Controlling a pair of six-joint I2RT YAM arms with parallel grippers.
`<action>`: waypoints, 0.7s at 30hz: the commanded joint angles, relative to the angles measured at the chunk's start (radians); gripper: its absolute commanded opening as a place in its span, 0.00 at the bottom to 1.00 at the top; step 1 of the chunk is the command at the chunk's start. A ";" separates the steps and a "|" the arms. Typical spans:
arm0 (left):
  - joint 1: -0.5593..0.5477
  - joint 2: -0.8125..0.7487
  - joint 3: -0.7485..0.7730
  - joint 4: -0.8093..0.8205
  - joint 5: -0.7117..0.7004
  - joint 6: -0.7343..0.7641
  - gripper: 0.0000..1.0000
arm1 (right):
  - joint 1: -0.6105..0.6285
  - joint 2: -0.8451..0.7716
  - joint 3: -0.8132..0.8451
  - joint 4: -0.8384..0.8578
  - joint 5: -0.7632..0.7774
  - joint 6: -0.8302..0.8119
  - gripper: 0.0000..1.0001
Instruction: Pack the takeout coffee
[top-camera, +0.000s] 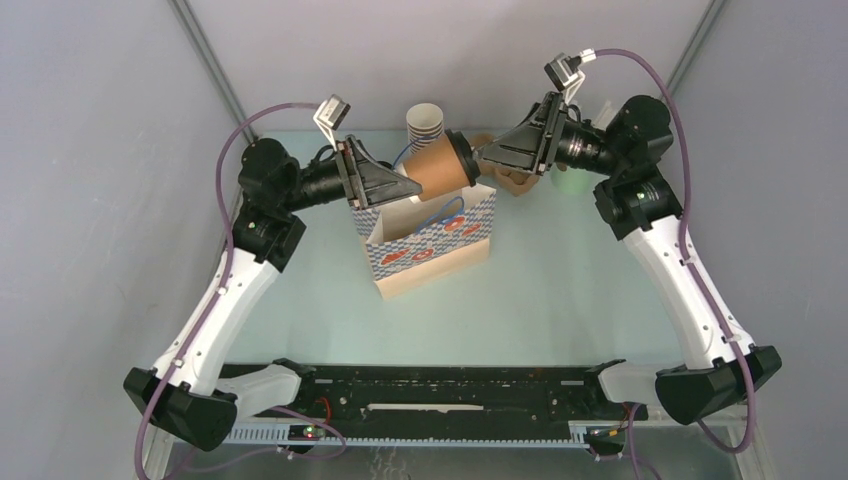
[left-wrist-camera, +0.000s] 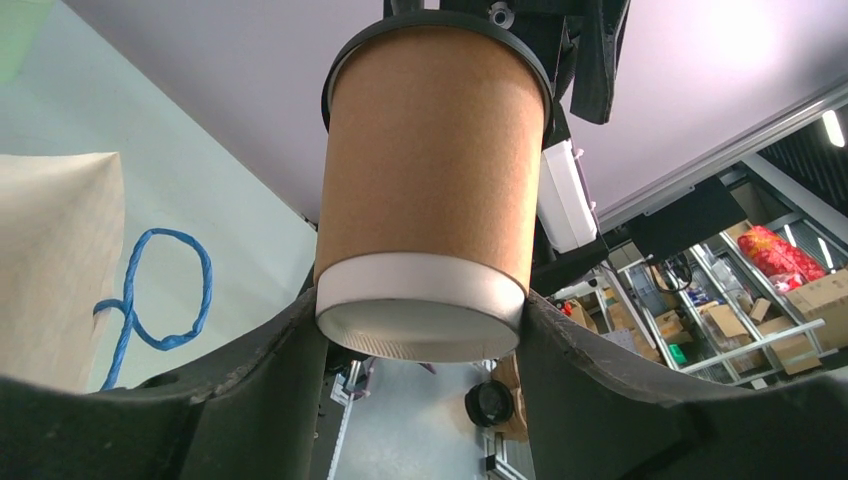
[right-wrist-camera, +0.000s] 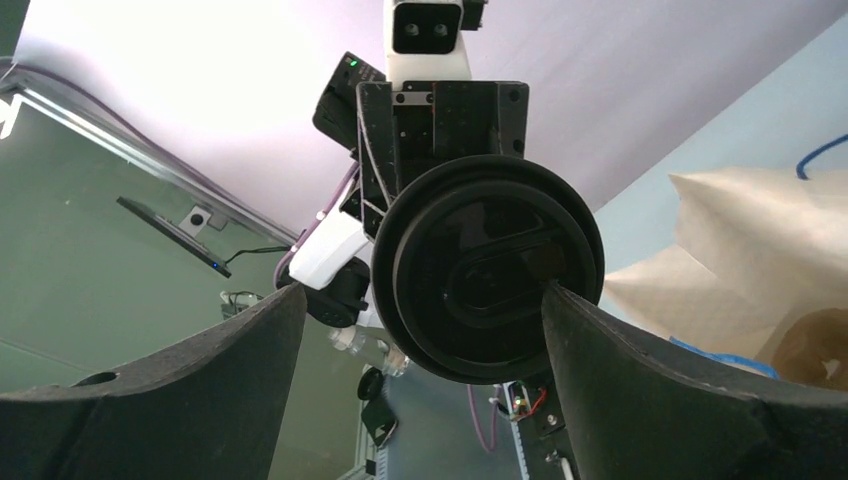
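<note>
The takeout coffee (top-camera: 440, 165) is a brown kraft cup with a black lid (right-wrist-camera: 490, 280). It is held on its side in the air above the open paper bag (top-camera: 435, 245). My left gripper (top-camera: 412, 185) is shut on the cup's white base (left-wrist-camera: 420, 300), with both fingers pressing its sides. My right gripper (top-camera: 478, 155) faces the lid end and is open. In the right wrist view the lid sits between its fingers (right-wrist-camera: 620, 380), against the right one and apart from the left one.
The bag has a blue and red print and blue cord handles (left-wrist-camera: 160, 290). A stack of striped paper cups (top-camera: 424, 122) stands behind it. A brown pulp tray (top-camera: 515, 180) lies under the right gripper. Grey walls close the back and sides.
</note>
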 joint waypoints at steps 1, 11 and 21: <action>-0.001 -0.019 -0.003 0.018 0.024 0.021 0.33 | 0.021 0.016 0.025 -0.073 0.003 -0.040 0.99; -0.001 -0.014 0.005 0.018 0.031 0.025 0.31 | -0.002 0.008 -0.009 -0.102 0.024 -0.018 0.91; -0.001 -0.017 0.002 0.016 0.025 0.028 0.30 | -0.022 -0.026 -0.028 -0.160 0.075 -0.058 0.96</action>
